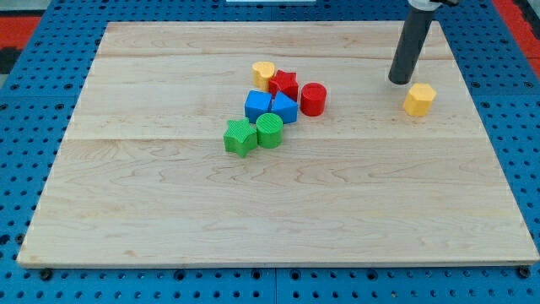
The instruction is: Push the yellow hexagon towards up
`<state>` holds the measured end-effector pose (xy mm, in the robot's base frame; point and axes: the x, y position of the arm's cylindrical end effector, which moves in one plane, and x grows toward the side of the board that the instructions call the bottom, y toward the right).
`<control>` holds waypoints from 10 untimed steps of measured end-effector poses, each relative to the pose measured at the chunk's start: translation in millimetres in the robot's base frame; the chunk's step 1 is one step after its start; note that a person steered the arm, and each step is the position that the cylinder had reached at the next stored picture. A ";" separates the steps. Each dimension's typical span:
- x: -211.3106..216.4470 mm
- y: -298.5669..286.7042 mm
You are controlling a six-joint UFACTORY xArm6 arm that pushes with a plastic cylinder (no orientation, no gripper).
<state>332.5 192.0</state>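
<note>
A: Lying near the view's right edge, upper half of the wooden board (278, 219): yellow hexagon (419, 99), flat face up, no long axis to speak of, so no heading worth naming. Well apart from every other block.

B: Standing just beside it, toward the view's upper left: my tip (399, 81), end of a straight dark rod coming down from the view's top. Apparently not touching the block; narrow gap showing between them.

A: Gripping nothing, clamping nothing; merely a bare rod, with no jaws to part or close.

B: Deciding relation: hexagon lying to the view's lower right of the tip. Pushing toward the view's top probably requiring contact from the block's bottom side, so likely circling round it first, without nudging it sideways.

A: Clustering near the board's centre, toward the view's left: second yellow block (263, 74), shape unclear, touching red star (284, 84); red cylinder (313, 99) just beside; blue cube (258, 105) and another blue block (284, 108) touching; green star (240, 137) and green cylinder (269, 131) at the view's bottom of the group.

B: Surrounding the board: blue pegboard (523, 127).
</note>
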 end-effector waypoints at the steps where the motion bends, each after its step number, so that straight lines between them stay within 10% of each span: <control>1: 0.0 1.1; 5: -15.4 41.8; 7: 48.9 65.0; 9: 40.9 -93.7; 10: 45.6 -48.1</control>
